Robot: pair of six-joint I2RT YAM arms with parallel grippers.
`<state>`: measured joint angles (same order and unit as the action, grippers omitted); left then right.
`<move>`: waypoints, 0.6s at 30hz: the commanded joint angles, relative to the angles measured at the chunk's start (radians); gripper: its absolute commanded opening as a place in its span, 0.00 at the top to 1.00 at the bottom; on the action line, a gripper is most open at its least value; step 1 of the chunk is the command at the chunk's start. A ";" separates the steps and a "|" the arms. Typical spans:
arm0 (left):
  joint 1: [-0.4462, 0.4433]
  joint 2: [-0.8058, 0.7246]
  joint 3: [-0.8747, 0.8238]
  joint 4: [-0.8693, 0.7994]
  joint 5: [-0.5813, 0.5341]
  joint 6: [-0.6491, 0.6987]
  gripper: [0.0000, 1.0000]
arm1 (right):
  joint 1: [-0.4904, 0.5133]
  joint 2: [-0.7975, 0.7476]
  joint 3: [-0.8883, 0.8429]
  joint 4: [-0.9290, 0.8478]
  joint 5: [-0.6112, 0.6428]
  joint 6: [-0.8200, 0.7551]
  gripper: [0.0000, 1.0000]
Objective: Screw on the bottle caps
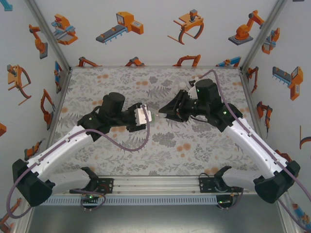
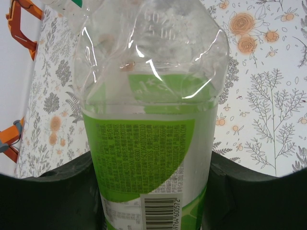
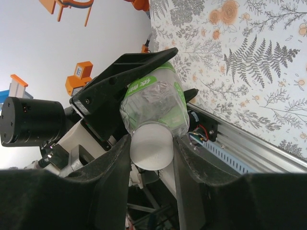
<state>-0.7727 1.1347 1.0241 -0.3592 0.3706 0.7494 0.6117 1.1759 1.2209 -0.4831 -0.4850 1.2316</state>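
A clear bottle (image 2: 148, 143) with a white-and-green label is held sideways above the middle of the table, and my left gripper (image 2: 151, 191) is shut on its labelled body. In the top view that bottle (image 1: 143, 116) (image 1: 156, 115) points right, toward my right gripper. A white bottle cap (image 3: 151, 146) sits at the bottle's mouth, with my right gripper (image 3: 151, 149) shut on it, one finger pressed to each side. The bottle's crinkled shoulder (image 3: 153, 108) shows just behind the cap. The left gripper's black fingers (image 3: 120, 81) wrap the bottle further back.
Small pale items (image 1: 184, 86) lie at the back of the table behind the right arm. Part of another clear plastic thing (image 2: 64, 5) shows at the far edge. The aluminium rail (image 1: 155, 183) runs along the near edge. Walls close in the table's sides.
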 commanded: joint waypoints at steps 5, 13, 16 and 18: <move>-0.016 -0.025 -0.012 0.080 0.085 0.022 1.00 | -0.004 0.011 0.048 0.007 0.042 -0.095 0.62; -0.017 -0.037 -0.010 0.063 0.100 0.024 1.00 | -0.004 -0.020 0.146 -0.002 0.044 -0.392 0.37; -0.017 -0.042 -0.008 0.057 0.109 0.021 1.00 | -0.006 -0.027 0.210 -0.058 0.071 -0.570 0.34; -0.017 -0.045 -0.005 0.051 0.122 0.018 1.00 | -0.004 -0.035 0.242 -0.083 0.079 -0.730 0.36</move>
<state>-0.7849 1.1130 1.0164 -0.3214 0.4450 0.7536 0.6117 1.1740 1.3975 -0.5251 -0.4316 0.7769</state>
